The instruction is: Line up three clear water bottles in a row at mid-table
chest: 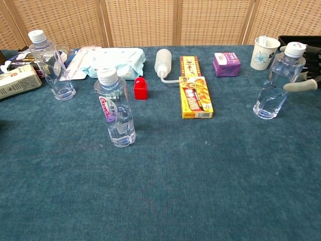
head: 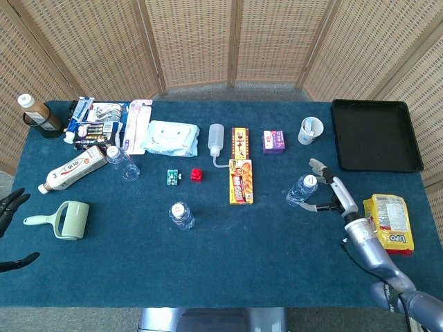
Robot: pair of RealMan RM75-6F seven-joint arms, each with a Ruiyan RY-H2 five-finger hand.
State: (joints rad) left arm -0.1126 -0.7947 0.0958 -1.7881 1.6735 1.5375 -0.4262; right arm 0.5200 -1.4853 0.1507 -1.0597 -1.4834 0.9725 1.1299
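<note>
Item: my right hand (head: 331,191), fingers spread around the right bottle (chest: 277,83), not gripping; bare cloth leftward to the yellow box (head: 241,181). Left hand (head: 10,207) spread at the table edge (head: 14,228).

Setting. A rectangular table (head: 228,270) covered edge to edge in dark teal, carpet-like cloth fills the head view. Behind it, from 9 o'clock round to 3 o'clock, stands a folding screen (head: 201,41) of woven wicker panels in pale wooden frames. Grey floor (head: 232,90) shows at 12 o'clock between screen and table. Lighting is even, with soft shadows.
</note>
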